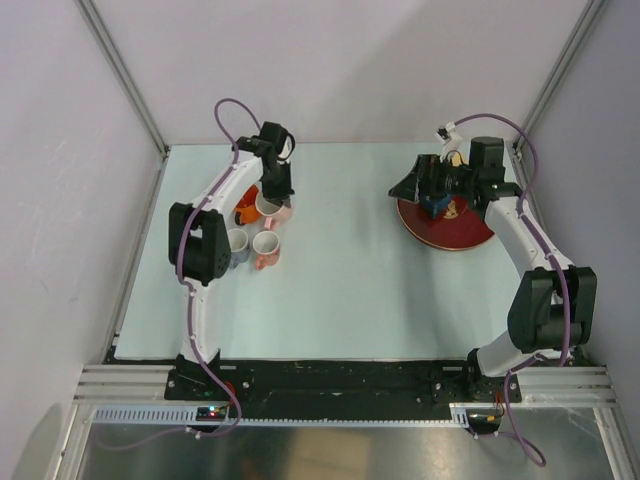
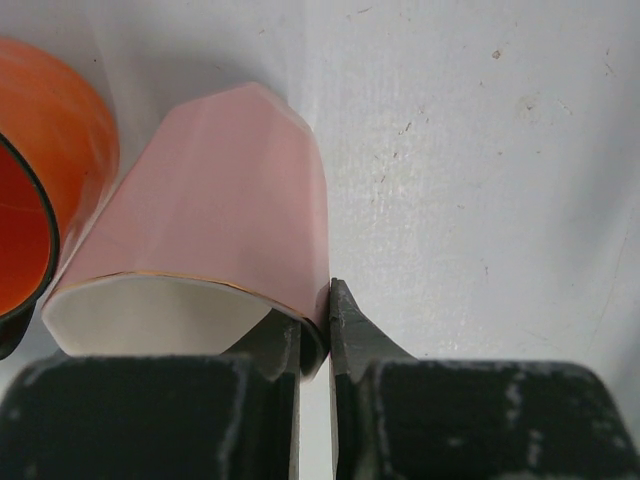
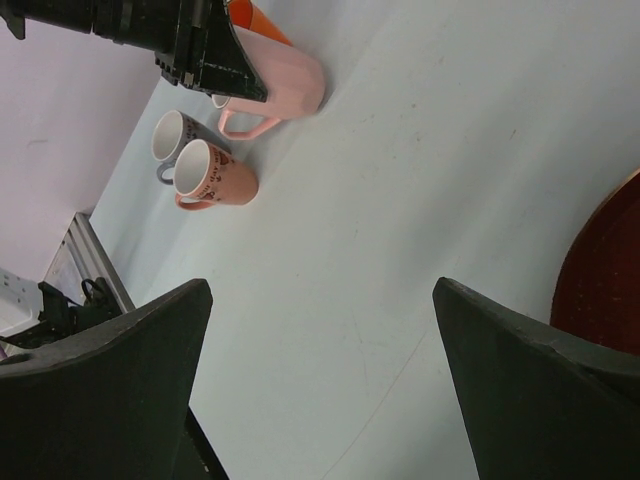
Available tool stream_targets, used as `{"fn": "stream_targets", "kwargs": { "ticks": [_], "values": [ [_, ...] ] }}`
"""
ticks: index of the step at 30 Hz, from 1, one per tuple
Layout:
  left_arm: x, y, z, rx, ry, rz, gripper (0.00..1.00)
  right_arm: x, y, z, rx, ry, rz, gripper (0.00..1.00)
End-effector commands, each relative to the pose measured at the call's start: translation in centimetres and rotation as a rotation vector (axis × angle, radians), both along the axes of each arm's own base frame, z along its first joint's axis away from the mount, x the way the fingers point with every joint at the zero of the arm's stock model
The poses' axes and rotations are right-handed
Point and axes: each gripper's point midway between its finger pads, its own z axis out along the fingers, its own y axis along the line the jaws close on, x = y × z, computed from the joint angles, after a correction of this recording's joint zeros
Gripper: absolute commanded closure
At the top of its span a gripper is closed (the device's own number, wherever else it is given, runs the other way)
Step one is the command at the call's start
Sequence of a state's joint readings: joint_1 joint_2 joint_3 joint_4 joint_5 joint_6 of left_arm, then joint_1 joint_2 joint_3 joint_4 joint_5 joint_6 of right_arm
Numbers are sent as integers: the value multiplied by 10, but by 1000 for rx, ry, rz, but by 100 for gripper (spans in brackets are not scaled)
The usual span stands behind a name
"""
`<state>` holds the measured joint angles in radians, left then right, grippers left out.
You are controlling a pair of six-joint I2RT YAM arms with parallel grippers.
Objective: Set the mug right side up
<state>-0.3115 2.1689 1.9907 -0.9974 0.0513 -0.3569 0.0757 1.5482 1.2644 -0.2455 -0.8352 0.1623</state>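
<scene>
Far left on the bench (image 1: pixel 350 290), seen from above, the left claw (image 1: pixel 276 198) is clenched on the rim of the pink mug (image 1: pixel 268 207), which is tilted with its white inside showing. An orange mug (image 1: pixel 246 206) lies just beside it on the left. Nearer stand a grey mug (image 1: pixel 237 245) and a patterned mug (image 1: pixel 266 248), side by side, mouths up. The right claw (image 1: pixel 405 187) hangs over the left part of a red plate (image 1: pixel 450 235) at the far right.

Left wrist view: one finger sits inside the pink mug's mouth and the other outside, pinching the wall between them. The orange mug is at the left edge.

Right wrist view: the right claw is released, its fingers spread wide over bare bench and grasping nothing, with the plate's edge at the right.
</scene>
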Motion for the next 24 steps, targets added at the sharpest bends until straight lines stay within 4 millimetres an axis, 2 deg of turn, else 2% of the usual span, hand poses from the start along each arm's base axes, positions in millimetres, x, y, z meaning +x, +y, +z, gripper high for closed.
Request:
{"fn": "stream_targets", "kwargs": {
  "ticks": [1, 3, 5, 8, 11, 24],
  "values": [
    [19, -5, 18, 11, -92, -22, 100, -6, -2, 19, -3, -64, 6, 0],
    [19, -4, 16, 15, -87, -25, 92, -5, -4, 20, -4, -64, 2, 1],
    [19, -5, 16, 15, -89, -28, 79, -4, -4, 20, -4, -66, -1, 1],
    [19, -6, 18, 17, -95, -33, 71, -4, -5, 19, -3, -64, -4, 1],
    [20, -7, 21, 16, -106, -36, 68, -3, -5, 19, 1, -61, -4, 1],
    [24, -6, 30, 29, -140, -56, 65, 3, -8, 14, 10, -44, -23, 0]
  ]
}}
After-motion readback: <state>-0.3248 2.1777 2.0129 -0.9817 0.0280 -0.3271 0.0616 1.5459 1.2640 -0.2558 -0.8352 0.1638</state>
